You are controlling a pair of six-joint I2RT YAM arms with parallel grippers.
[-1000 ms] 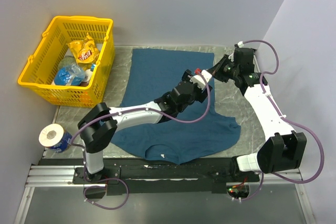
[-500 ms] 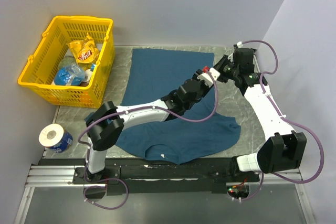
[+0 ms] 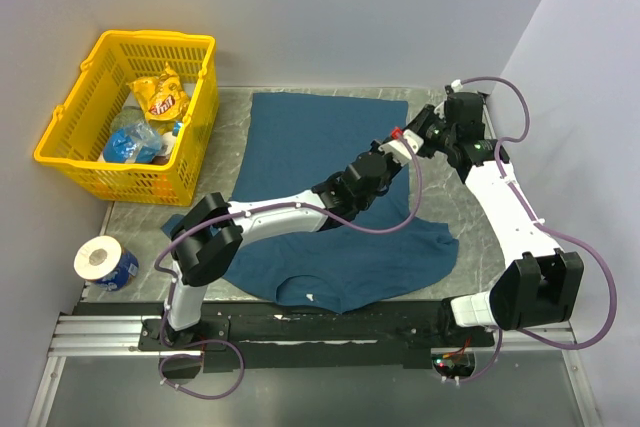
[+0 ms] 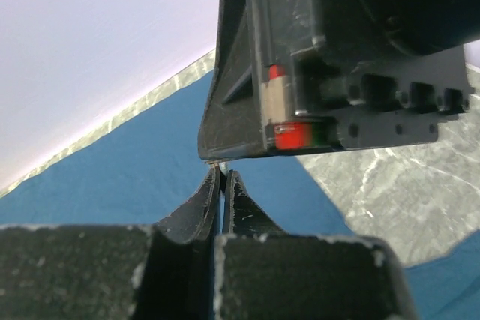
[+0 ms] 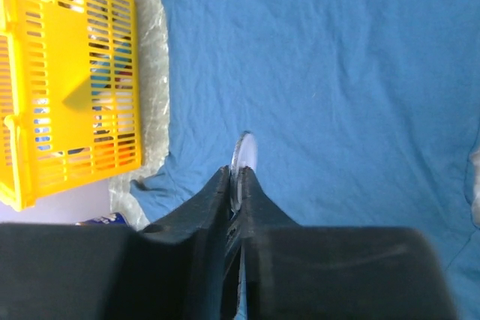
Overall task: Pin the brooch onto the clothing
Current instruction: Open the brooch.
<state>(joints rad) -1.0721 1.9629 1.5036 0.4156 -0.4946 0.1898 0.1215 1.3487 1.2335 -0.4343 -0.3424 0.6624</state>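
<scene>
Observed from the near edge of the table (image 3: pixel 435 192). The clothing (image 3: pixel 300 137), a dark teal T-shirt, lies spread flat on the marbled surface. Its neck faces the arm bases, and a small white label (image 3: pixel 313 297) shows at the collar.

Both arms reach over the right side of the shirt and meet there. The left gripper (image 4: pixel 223 176) has its jaws pressed fully together. Its tips sit right against the underside of the right gripper's black housing. A thin pale sliver shows at the left tips, but I cannot tell what it is or whether anything is held.

The right gripper (image 5: pixel 236 177) points down over the shirt, its jaws drawn almost together with only a narrow slit between them. The brooch (image 5: pixel 244 154), a small pale silver disc seen nearly edge-on, is pinched at their tips and sticks out just past them. It hangs above the fabric, and contact with the shirt cannot be confirmed.

A yellow basket (image 3: pixel 75 162) sits at the far left corner, beside the shirt, with a yellow snack packet (image 3: pixel 162 97) inside. A white roll (image 3: pixel 98 259) stands near the left arm's base.
</scene>
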